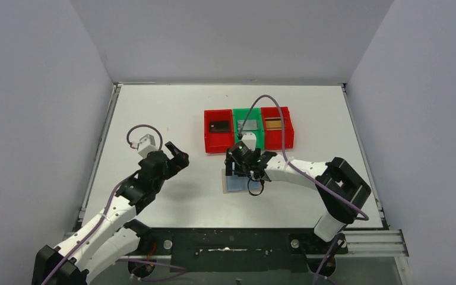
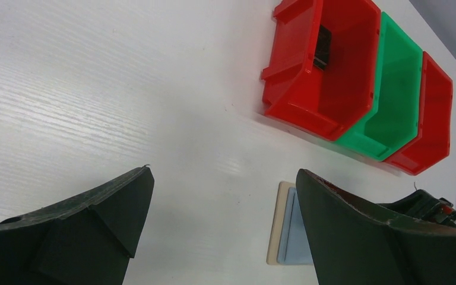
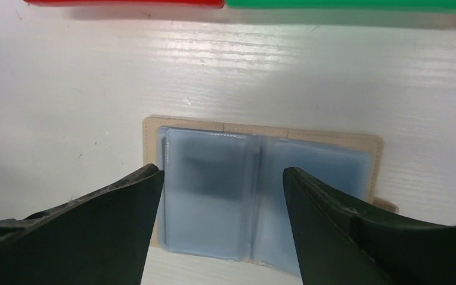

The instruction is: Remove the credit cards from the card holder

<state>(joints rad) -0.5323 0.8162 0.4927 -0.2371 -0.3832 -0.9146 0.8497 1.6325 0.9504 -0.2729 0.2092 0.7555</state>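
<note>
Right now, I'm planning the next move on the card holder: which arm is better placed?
Right: the right claw, open, hangs directly over the opened card holder; the left claw, also open, sits well aside.

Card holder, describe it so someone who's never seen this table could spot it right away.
On the white table, find the row of red and green bins. Just nearer the arms, under the open right gripper, lies the card holder: flat, beige-edged, opened to light blue sleeves, unlike the boxy bins.

Right gripper (image 1: 244, 168) above open card holder (image 1: 234, 185); left gripper (image 1: 179, 155) well apart
</note>
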